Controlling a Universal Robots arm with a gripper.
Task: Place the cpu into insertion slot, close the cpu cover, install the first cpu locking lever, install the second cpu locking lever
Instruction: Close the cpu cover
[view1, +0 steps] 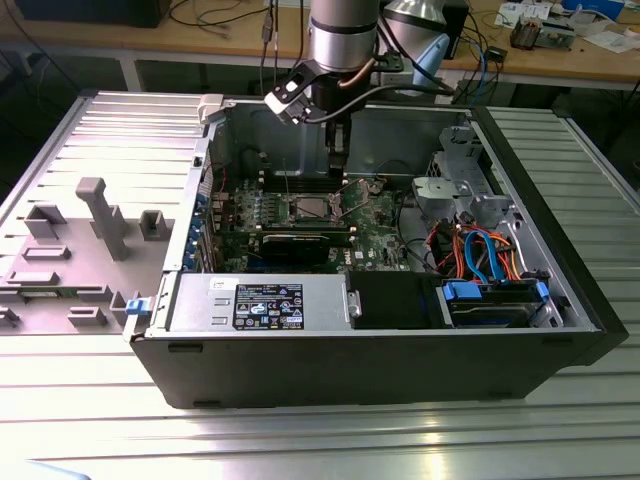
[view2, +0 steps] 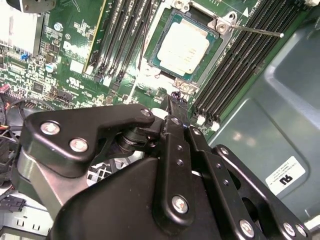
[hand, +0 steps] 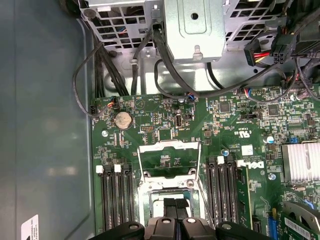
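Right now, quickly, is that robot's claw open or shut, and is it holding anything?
Gripper: fingers closed, nothing visibly held, poised near the square silver-grey cpu.

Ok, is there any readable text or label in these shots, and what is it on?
No text can be quoted.
power supply label: lines of fine print, too small to read.
white sticker on the case wall: a printed mark and small print, not legible.
green circuit board: white printed markings, too small to read.
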